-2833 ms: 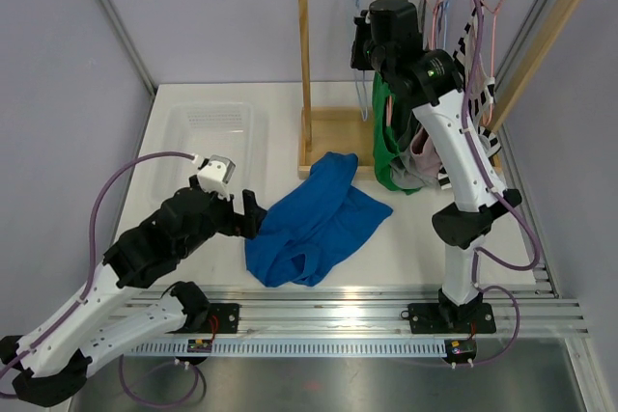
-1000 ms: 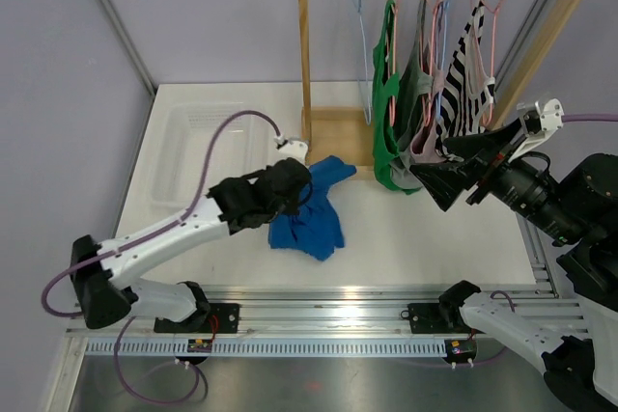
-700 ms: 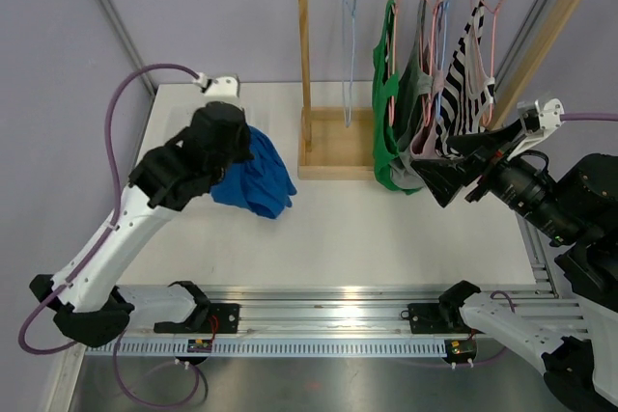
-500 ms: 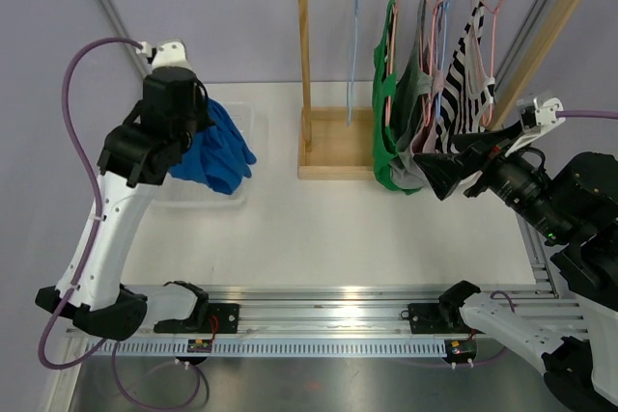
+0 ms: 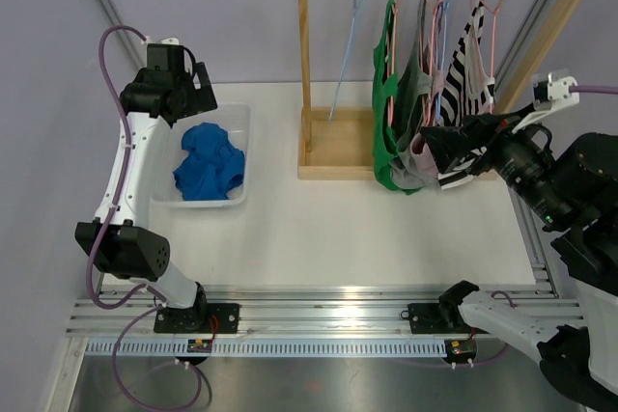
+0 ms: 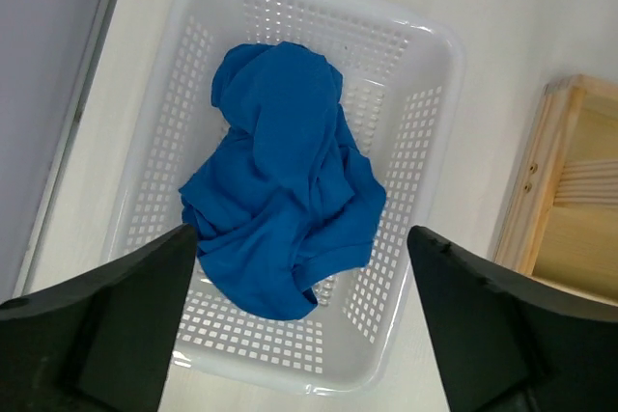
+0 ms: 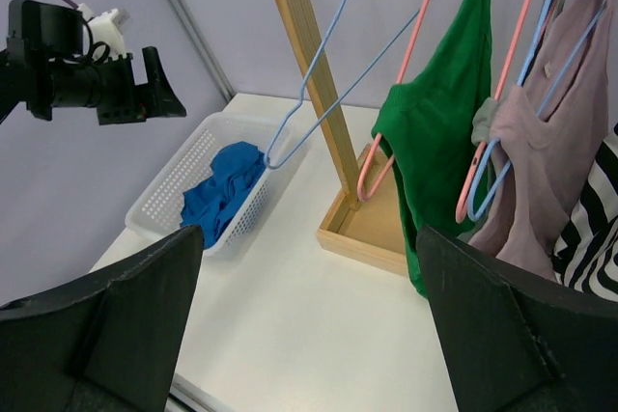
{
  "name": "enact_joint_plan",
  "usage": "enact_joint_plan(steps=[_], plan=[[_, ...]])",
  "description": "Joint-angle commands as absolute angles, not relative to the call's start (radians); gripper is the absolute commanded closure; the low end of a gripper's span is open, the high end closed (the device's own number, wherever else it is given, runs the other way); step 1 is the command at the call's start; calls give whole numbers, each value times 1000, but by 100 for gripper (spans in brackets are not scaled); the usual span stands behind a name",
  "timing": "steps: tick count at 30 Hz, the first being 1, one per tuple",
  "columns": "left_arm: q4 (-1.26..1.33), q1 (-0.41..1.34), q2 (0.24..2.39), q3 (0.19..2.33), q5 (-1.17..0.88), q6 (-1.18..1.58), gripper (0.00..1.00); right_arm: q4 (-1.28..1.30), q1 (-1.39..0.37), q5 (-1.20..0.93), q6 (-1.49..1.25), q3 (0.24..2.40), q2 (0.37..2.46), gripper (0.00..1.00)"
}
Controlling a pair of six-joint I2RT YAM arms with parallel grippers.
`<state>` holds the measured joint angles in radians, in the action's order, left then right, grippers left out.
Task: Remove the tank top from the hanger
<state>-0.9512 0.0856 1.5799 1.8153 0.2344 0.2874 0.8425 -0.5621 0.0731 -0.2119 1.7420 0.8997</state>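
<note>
Off the hanger (image 5: 346,45) and down in the basket (image 5: 239,118): the tank top (image 5: 206,173), blue, crumpled in a loose heap on the basket floor, touched by nothing. Basket white and perforated, at the far left of the desk (image 5: 338,229), apart from the wooden rack (image 5: 305,65).

Above the far end of the basket, the left pincer (image 5: 205,94), slanting down, jaws wide apart and empty. From the left wrist: tank top (image 6: 285,176) framed between the two dark fingers (image 6: 116,325), folds bunched in the middle, white rim (image 6: 425,41) all round it, a corner of the rack's base at the right edge.

At the right side, raised off the desk, the right pincer (image 5: 446,153), jaws spread wide, nothing between them, tips just beside the low hems of the clothes on the rack. Whether touching the cloth or only near, impossible to tell from above.

From the right wrist: hanger (image 7: 319,94) bare, thin pale-blue wire, hooked on the rail beside the left post (image 7: 304,55) and hanging tilted, its lower end swung out toward the basket side. Beyond it on the desk, basket (image 7: 164,190) with tank top (image 7: 220,195) inside, left pincer (image 7: 159,84) above.

Further right along the rail, on pink and blue wires: green top (image 7: 439,142), mauve top (image 7: 550,142), striped top (image 5: 470,65), close together.
</note>
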Motion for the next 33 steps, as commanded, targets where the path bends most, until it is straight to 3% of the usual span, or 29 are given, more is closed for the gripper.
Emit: enact_joint_plan(steps=[1,6,10,15,24,25,33], plan=[[-925,78,1519,1839,178,279,1,862,-561,114,-230,1840,1024,1],[-920,101,1404,1764,65,241,1,980,-561,231,-241,2017,1242,0],[-885,248,1272,1570,69,232,1,1014,-561,394,-210,2163,1385,5],[-833,366,1163,1372,134,264,1,1042,-561,442,-166,2319,1563,23],[-773,371,1026,1106,135,255,1,1028,-560,563,-97,2499,1785,45],[-769,371,1017,1092,143,253,1,1035,-560,572,-95,2543,1802,52],[-764,373,1025,1072,137,241,1,1019,-558,617,-72,2568,1864,62]])
